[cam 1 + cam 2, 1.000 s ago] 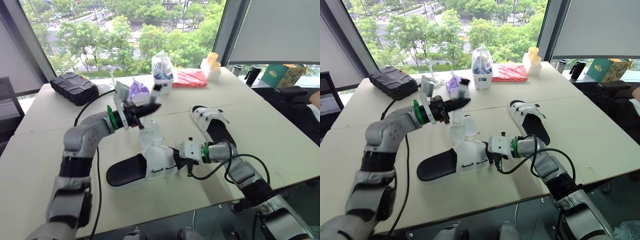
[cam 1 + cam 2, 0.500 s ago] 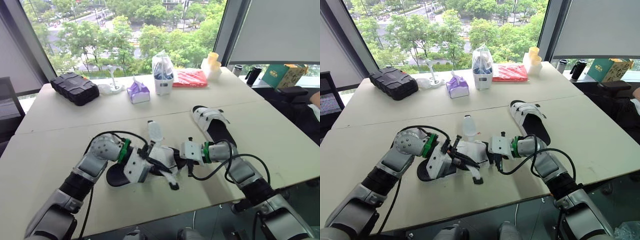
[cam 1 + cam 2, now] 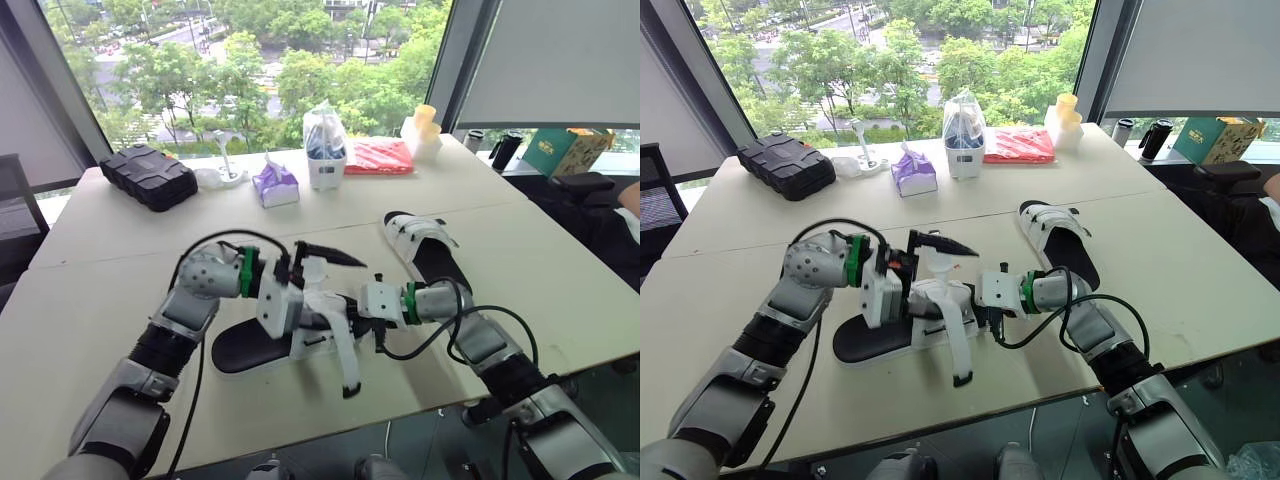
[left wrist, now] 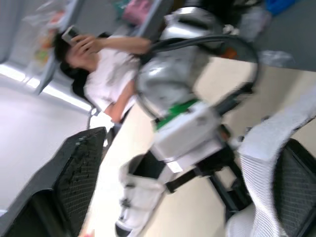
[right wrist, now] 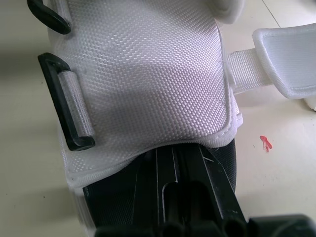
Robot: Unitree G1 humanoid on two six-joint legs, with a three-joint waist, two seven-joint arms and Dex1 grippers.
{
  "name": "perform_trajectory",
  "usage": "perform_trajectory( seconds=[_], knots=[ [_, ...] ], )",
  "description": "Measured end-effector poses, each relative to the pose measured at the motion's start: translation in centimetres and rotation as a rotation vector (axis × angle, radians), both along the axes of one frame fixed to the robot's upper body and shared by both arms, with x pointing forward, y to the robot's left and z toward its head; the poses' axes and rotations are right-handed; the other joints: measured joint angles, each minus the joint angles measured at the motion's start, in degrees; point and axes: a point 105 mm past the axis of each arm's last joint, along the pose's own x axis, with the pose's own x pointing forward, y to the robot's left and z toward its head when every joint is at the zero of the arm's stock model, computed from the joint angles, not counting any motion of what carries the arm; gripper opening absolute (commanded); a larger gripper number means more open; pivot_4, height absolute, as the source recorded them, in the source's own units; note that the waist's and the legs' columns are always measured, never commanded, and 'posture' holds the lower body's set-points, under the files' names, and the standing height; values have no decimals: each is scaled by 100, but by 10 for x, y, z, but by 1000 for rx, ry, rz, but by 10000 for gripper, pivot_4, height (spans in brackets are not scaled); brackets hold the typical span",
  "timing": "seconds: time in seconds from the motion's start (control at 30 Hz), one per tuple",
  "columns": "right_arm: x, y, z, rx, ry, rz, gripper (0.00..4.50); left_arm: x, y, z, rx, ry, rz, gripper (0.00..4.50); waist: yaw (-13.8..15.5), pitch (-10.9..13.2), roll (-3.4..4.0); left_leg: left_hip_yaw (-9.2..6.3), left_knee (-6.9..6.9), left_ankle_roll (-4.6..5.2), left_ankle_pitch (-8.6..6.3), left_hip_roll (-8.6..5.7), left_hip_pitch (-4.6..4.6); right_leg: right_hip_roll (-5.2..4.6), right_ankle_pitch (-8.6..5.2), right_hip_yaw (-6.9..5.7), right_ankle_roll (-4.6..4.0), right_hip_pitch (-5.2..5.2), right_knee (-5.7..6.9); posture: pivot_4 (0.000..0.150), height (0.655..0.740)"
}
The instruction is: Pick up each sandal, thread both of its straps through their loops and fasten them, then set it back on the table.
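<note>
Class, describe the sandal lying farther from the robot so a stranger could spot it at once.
On the pale table by the window, look right, beyond the robot's right arm. The black-soled, white-strapped sandal there lies alone, while its twin sits nearer the front edge between both arms.

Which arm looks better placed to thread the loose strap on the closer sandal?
Left. The left gripper hangs right over the near sandal and its open straps, while the right gripper sits low against the sandal's side, seemingly steadying it.
</note>
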Motion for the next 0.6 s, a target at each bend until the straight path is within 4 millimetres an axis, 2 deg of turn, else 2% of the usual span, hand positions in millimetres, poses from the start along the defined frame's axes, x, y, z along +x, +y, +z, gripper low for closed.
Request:
perform_trajectory(
  seconds=[0.03,0.13,0.3,0.5,0.6],
  knots=[
    [0,1,0,1,0,2,0,4,4,13,-28,53,35,44744,-12,1,-2,0,2,0,0,1,0,3,0,0,1,0,1,1500,7400],
    [1,3,0,5,1,10,0,3,17,29,-37,183,76,44744,-43,1,-1,0,0,0,0,3,4,6,-2,0,4,1,5,1500,7400],
    [2,4,0,7,-1,14,0,-5,40,28,23,422,109,44744,-37,4,1,-3,0,0,0,7,7,13,-5,-2,7,2,11,1500,7400],
    [4,4,-1,11,0,15,0,-23,30,35,18,491,38,44744,-34,5,0,-2,8,0,0,7,8,11,-10,0,-3,11,7,1500,7400],
    [5,6,-1,9,-2,23,0,-22,25,42,-18,557,29,44744,-43,5,0,-2,8,-1,0,10,9,15,-7,0,2,9,9,1500,7400]
  ],
)
